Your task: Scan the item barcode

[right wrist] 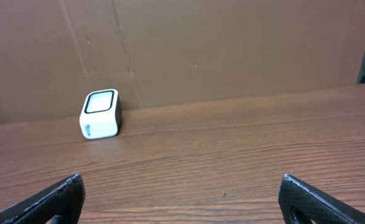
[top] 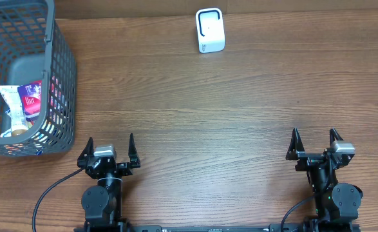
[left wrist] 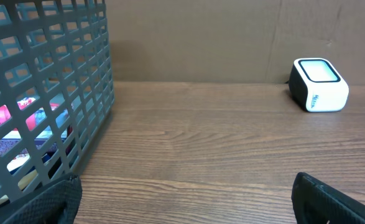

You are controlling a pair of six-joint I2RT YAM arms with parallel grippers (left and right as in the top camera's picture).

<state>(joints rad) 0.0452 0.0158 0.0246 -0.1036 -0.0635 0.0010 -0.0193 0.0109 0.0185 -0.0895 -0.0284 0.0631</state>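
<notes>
A white barcode scanner (top: 210,31) with a dark-rimmed window stands at the table's far edge, also in the left wrist view as the scanner (left wrist: 318,84) and in the right wrist view as the scanner (right wrist: 100,113). Packaged items (top: 22,106), red, blue and white, lie inside the grey basket (top: 63,71) at the left; through its mesh the left wrist view shows the items (left wrist: 20,127). My left gripper (top: 109,149) stands open at the near edge, right of the basket. My right gripper (top: 315,143) stands open at the near right. Nothing is between either pair of fingers.
The wooden table (top: 201,109) stretches between the grippers and the scanner. A brown cardboard wall (right wrist: 232,43) backs the table. The basket's wall (left wrist: 45,93) fills the left of the left wrist view, close to the left finger.
</notes>
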